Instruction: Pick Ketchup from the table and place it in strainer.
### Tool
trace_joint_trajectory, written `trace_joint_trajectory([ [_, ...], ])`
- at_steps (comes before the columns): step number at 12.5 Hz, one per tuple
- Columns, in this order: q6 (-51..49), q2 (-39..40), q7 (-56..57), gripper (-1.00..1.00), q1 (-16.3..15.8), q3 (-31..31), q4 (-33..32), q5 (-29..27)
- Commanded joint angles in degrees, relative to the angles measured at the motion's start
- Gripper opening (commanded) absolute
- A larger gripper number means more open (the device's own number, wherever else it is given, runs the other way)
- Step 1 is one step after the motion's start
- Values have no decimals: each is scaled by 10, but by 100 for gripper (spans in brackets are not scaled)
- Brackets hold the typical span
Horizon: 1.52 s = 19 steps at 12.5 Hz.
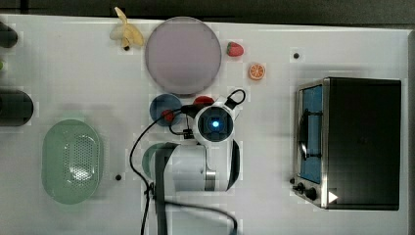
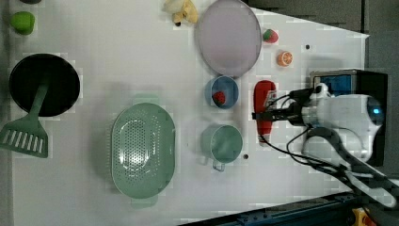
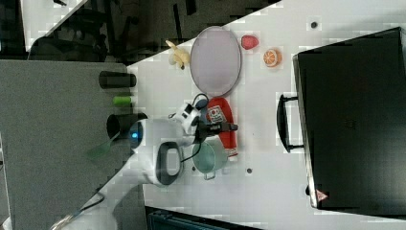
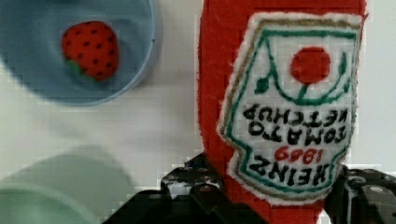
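Observation:
The Ketchup [image 4: 280,93], a red soft bottle with a white Heinz label, is held above the white table beside the blue bowl [image 2: 210,89]. It is also visible from the sides [image 2: 264,100] [image 3: 225,120]. My gripper [image 4: 280,196] straddles the bottle near its narrow end, with a dark finger [image 4: 198,189] pressed against each side, shut on it. The left view has the gripper [image 2: 263,115] across the bottle's lower half. The pale green strainer [image 2: 143,149] [image 1: 72,161] sits empty, well off toward the left view's left.
A green cup [image 2: 221,143] stands right beside the bottle, between it and the strainer. The blue bowl holds a strawberry [image 4: 90,49]. A lilac plate [image 2: 228,37], a black oven [image 1: 362,142] and a black pan with green spatula [image 2: 28,132] ring the area.

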<state>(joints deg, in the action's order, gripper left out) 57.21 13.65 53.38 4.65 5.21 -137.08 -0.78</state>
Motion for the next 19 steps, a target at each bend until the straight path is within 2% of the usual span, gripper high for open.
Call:
trace_joint_trajectory([
  [1, -114, -124, 2, 16, -1, 19, 40, 1],
  [4, -270, -184, -62, 16, -5, 48, 91, 0],
  [6, -296, -198, -99, 16, -12, 79, 118, -1],
  [13, -277, -175, -351, 16, -42, 225, 145, -13],
  [19, -137, -64, -563, 16, -60, 338, 145, -10],
])
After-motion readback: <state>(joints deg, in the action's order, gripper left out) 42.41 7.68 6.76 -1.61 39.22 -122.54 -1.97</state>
